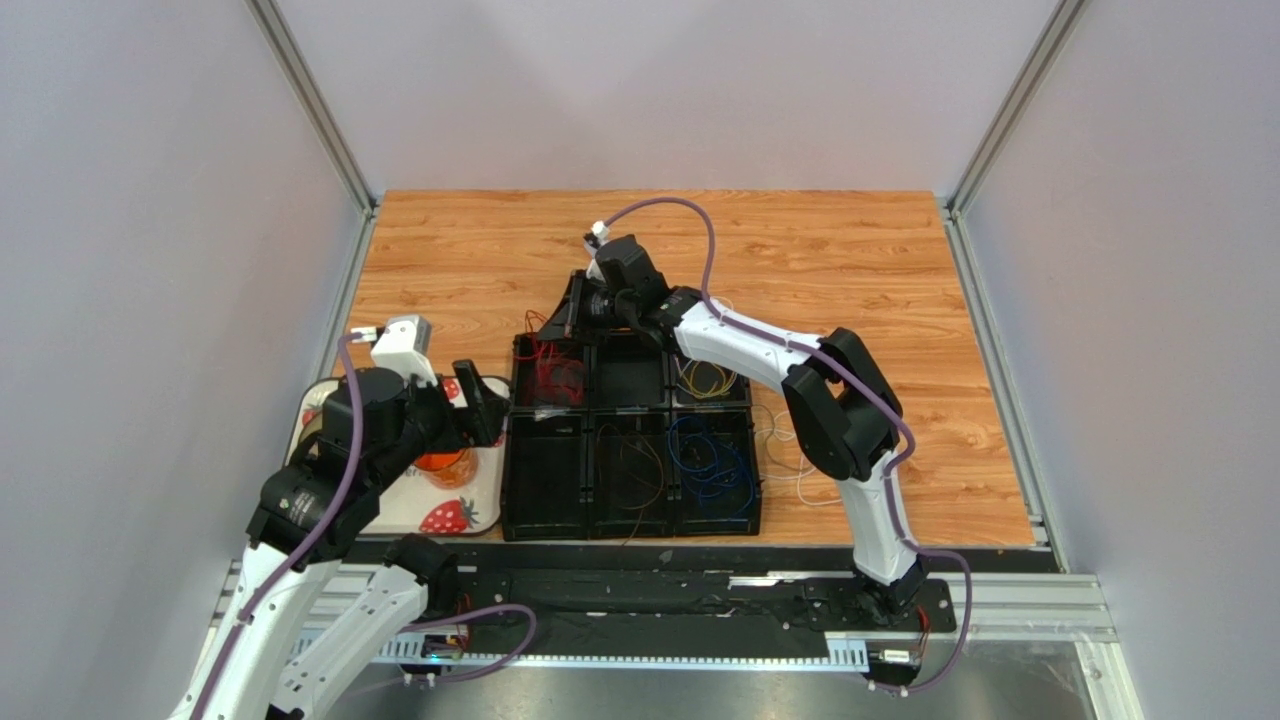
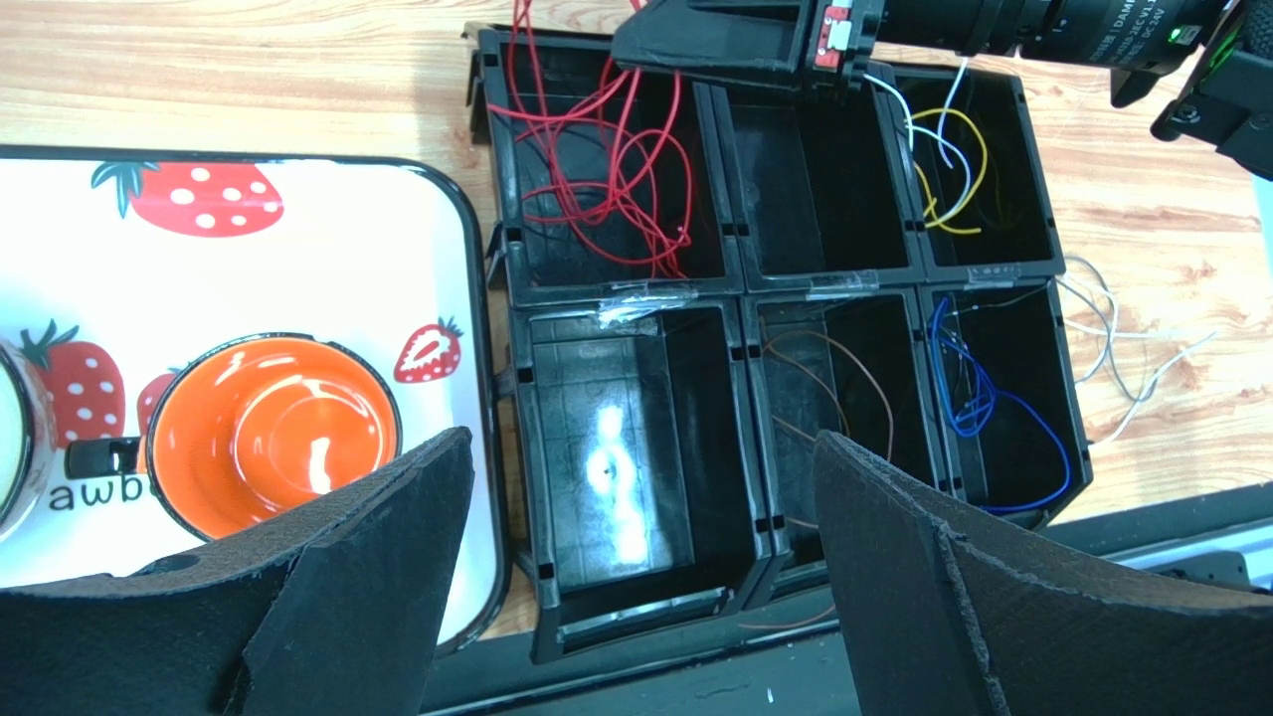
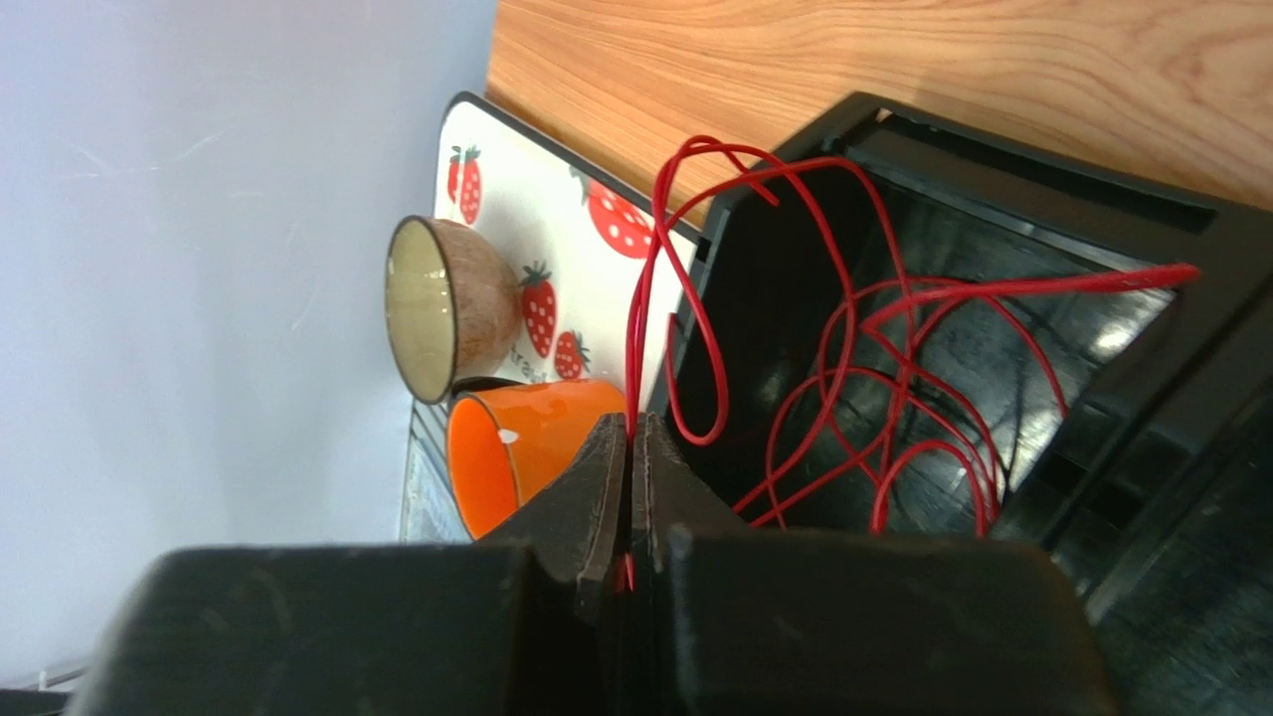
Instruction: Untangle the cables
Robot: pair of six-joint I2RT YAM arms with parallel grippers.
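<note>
Surroundings: A black six-compartment bin [image 1: 519,483] sits at the centre of the wooden table [image 1: 842,255]. Just left of it lies a strawberry-print tray [image 2: 344,254] carrying an orange bowl [image 2: 269,433] and a brown cup [image 3: 441,306] with a cream interior.

Cable locations (left wrist view):
- Red cables [image 2: 598,149]: upper-left compartment, with loops rising above the far rim.
- Yellow cable [image 2: 971,164] and white cable [image 2: 919,127]: upper-right compartment.
- Brown cable [image 2: 852,373]: lower-middle compartment.
- Blue cables [image 2: 986,403]: lower-right compartment.
- Loose white cables [image 2: 1113,343]: on the table, right of the bin.

Obstructions: The right gripper body overlaps the far rim of the upper-left and upper-middle compartments in the left wrist view.

Right arm: The base is at lower right of the top view and the elbow is raised at centre right. The forearm extends up and left to the bin's upper-left corner. The right gripper [image 3: 629,448] has its jaws pressed together, pinching a red cable strand.

Left arm: It is folded at lower left of the top view. The left gripper [image 2: 643,455] hangs over the tray's right edge beside the bin, jaws spread wide and holding nothing.
</note>
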